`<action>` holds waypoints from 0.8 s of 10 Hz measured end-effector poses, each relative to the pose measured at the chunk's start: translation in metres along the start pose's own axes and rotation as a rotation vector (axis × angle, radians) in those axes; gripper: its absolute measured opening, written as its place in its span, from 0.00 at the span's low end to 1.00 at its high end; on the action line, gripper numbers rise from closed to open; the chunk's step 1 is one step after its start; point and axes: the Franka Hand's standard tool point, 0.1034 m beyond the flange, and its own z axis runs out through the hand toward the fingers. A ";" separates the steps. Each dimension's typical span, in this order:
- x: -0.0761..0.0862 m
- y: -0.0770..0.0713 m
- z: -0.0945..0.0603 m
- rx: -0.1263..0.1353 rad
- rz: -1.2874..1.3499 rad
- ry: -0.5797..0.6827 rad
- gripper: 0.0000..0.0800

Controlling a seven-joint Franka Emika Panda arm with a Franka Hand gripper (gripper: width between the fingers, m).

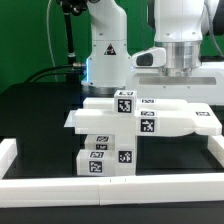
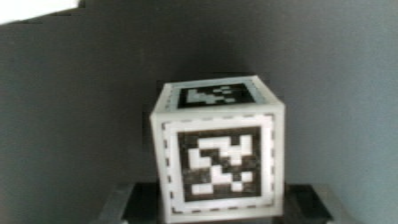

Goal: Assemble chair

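The glossy white robot arm point(image 1: 180, 40) stands over the far right of the black table point(image 1: 40, 110), reaching down behind the stacked parts. Below it, in the middle of the table, lie the matte-white plastic chair parts: a broad flat slab point(image 1: 150, 122) with square black-and-white tags on its near face, a thinner slab point(image 1: 100, 104) resting above it to the exterior view's left, and a small cube-ended block point(image 1: 103, 160) standing nearer, against the plain white border rail point(image 1: 110, 188). The two-finger gripper point(image 2: 214, 200) is mostly hidden in the exterior view; the wrist view shows its dark fingers point(image 2: 134, 202) clamped on the base of a small white tagged cube, tags on its top and front face. The step in hand looks like a pick of this cube, grasp just made. Next, the move probably calls for a straight lift clear of the neighbouring parts, then carrying the cube to its socket on the slab, keeping it square so it seats without jamming.
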 end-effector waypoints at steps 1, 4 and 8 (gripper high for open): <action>0.000 0.000 0.000 0.000 0.000 0.000 0.35; -0.002 -0.006 -0.022 0.025 -0.001 -0.053 0.35; 0.025 0.020 -0.133 0.098 -0.041 -0.085 0.36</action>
